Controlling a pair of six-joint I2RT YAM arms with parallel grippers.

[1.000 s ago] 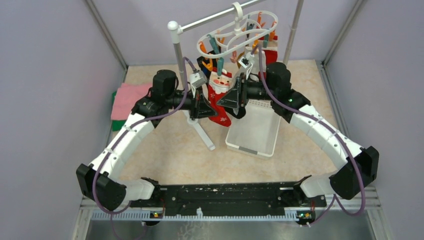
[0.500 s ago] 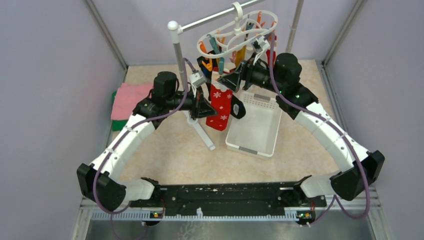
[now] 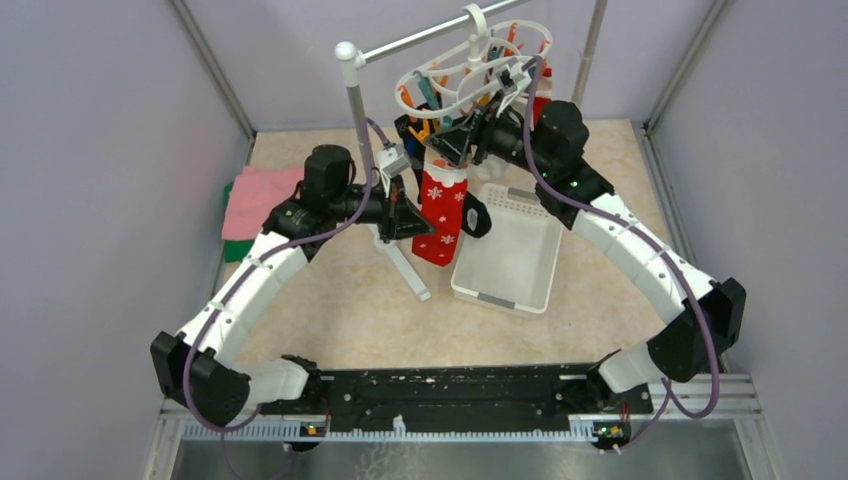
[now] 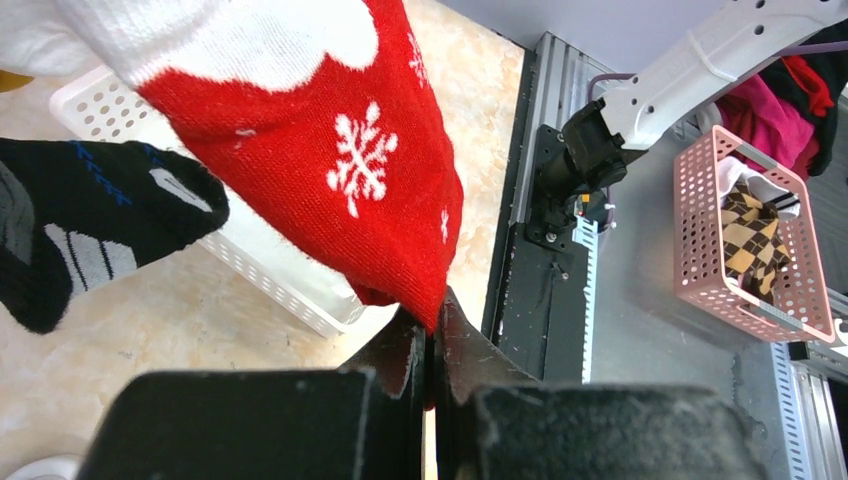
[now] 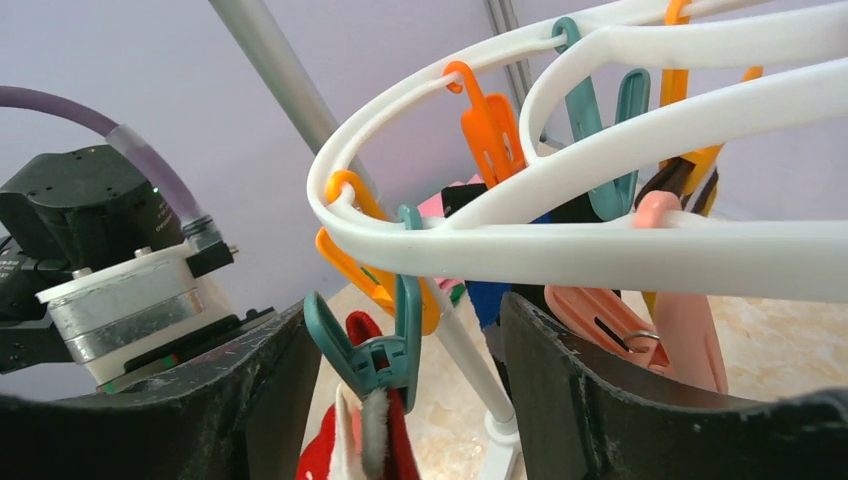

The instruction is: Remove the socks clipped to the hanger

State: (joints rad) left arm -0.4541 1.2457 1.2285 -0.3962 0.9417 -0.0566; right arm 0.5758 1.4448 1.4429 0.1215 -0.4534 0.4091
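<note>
A robotics lab test cell: plain lilac panels (image 3: pixel 90 150) on metal posts (image 3: pixel 215 70) enclose a beige table (image 3: pixel 340 310), with the left arm (image 3: pixel 250 280) and right arm (image 3: pixel 640 260) bolted to a black rail (image 3: pixel 450 385).

We see bright, even light from overhead in the top view, leaving only faint, soft shadows on the beige table (image 3: pixel 340 300) under the arms (image 3: pixel 250 280). Up close, the red sock (image 4: pixel 340 190) is sharp while the left gripper (image 4: pixel 432 325) blurs near the lens. The white hanger (image 5: pixel 600 250) shows a mild sheen; the right gripper (image 5: pixel 405 330) looks soft and dark.
</note>
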